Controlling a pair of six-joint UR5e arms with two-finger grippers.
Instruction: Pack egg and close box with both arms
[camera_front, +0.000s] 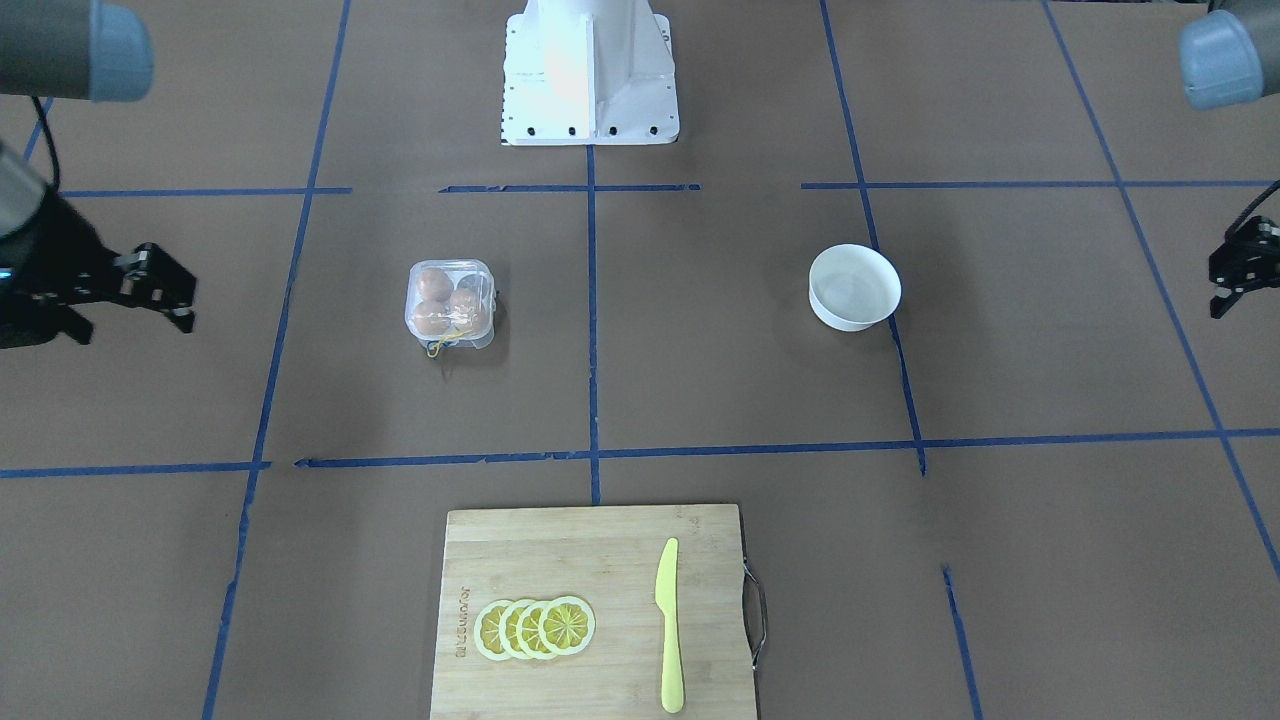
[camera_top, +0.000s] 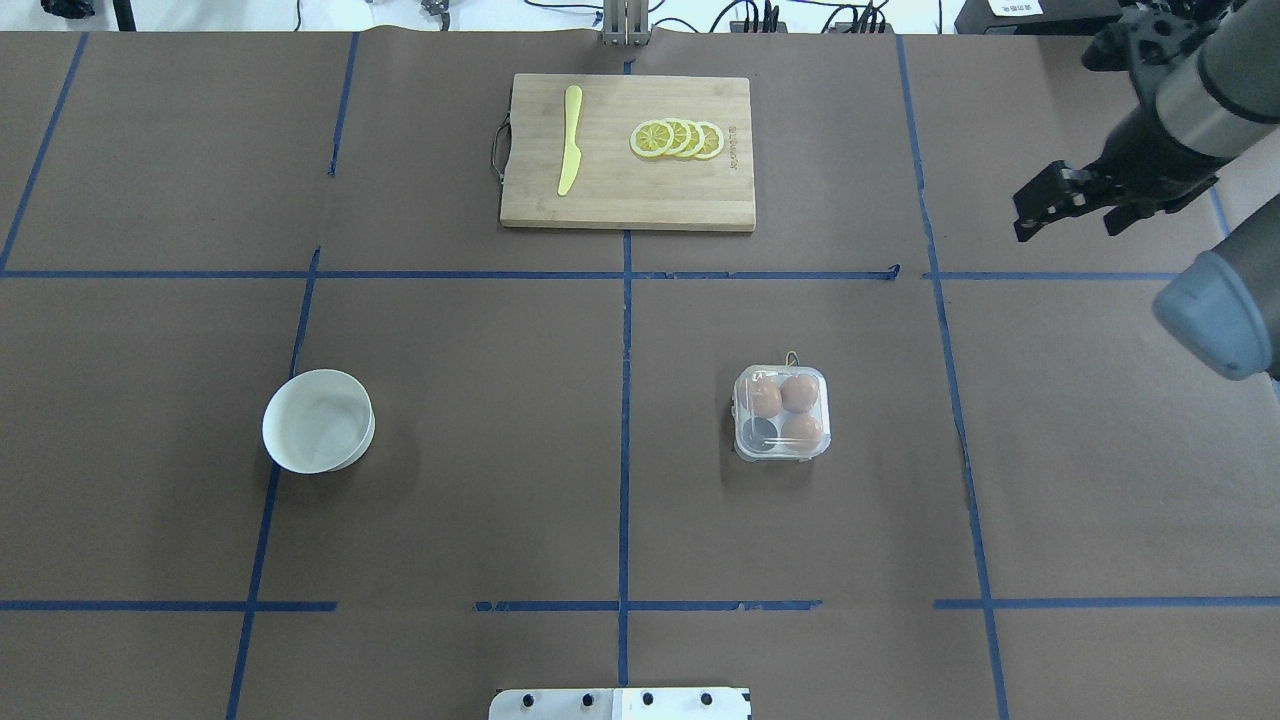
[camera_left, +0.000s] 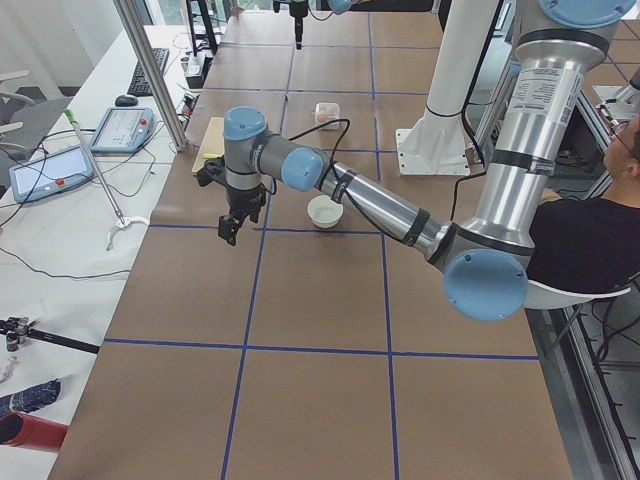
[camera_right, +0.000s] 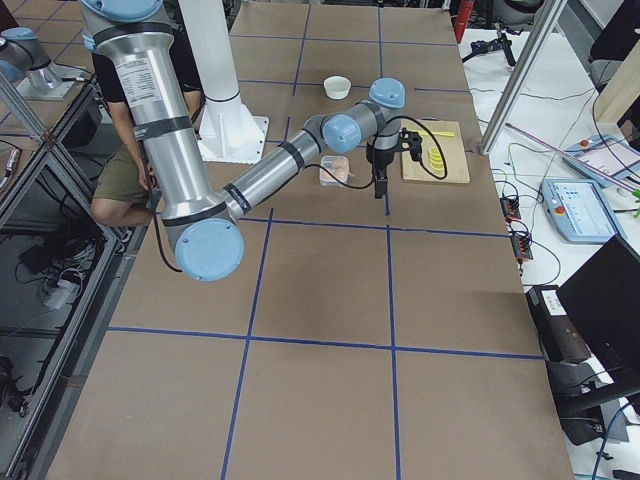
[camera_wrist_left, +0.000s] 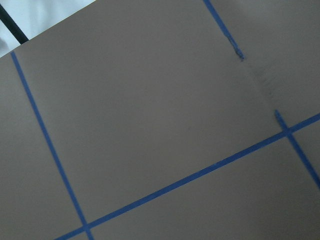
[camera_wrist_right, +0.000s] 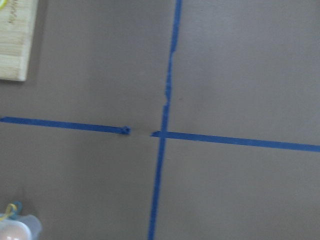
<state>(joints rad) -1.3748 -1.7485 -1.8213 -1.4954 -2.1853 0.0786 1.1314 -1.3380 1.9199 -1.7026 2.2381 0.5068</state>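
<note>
Evidently the packing step was done. Three eggs (camera_top: 798, 392) sat in the cups of the box (camera_top: 781, 455), one cup was vacant, and the white bowl (camera_top: 318, 420) held nothing. The clear lid appeared to lie down over the eggs, though I could not tell from where I stood whether it was latched. I judged the task to be at or near its finish.

If the catch were found loose, the next move would call for both arms to come in over the box. One pincer would steady the base while the other pressed the lid rim beside the yellow string (camera_front: 443, 343), and lightly, since thin plastic flexes.

The box lay on the surface (camera_top: 620, 500) in the robot's right half, just off the centre tape line, between the base and the cutting board (camera_top: 620, 200).

- **Right pincer:** The right pincer (camera_front: 186, 304) hung well apart from the box, further out to the robot's right. Its two fingers were spread with a plain gap and nothing was between them. Its wrist camera caught only a corner of the box at the frame's lower edge.
- **Left pincer:** The left pincer (camera_front: 1220, 290) hung at the opposite margin, beyond the bowl and farther from the box. It gripped nothing that I could see, and it stood wide open.
</note>
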